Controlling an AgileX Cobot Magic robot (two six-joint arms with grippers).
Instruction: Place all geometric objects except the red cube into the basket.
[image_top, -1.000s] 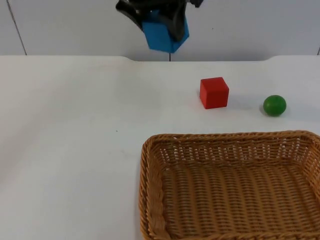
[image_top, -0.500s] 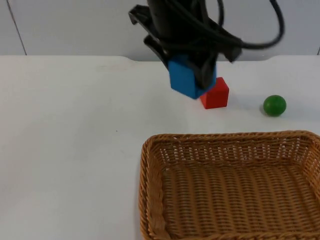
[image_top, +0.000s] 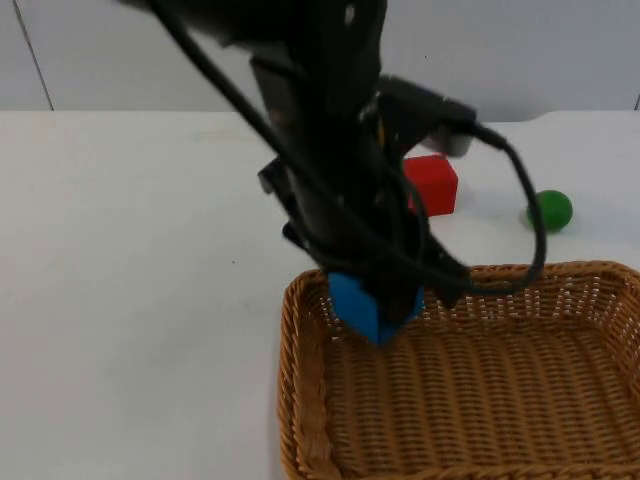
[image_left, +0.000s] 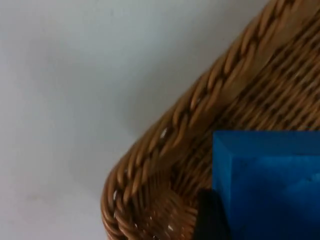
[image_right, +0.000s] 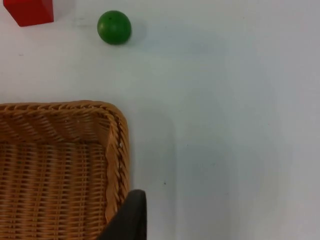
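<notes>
My left gripper is shut on a blue cube and holds it over the far left corner of the wicker basket. The left wrist view has the blue cube close up against the basket's rim, with a black fingertip beside it. A red cube sits on the table behind the basket, partly hidden by the arm. A green ball lies to its right. In the right wrist view the green ball, the red cube and the basket's corner show, with a black fingertip; that arm waits.
The white table stretches out left of the basket. A grey partition wall closes off the back.
The left arm has come forward and down with the blue cube, from high at the back wall, past the red cube, to the basket's far left corner.
</notes>
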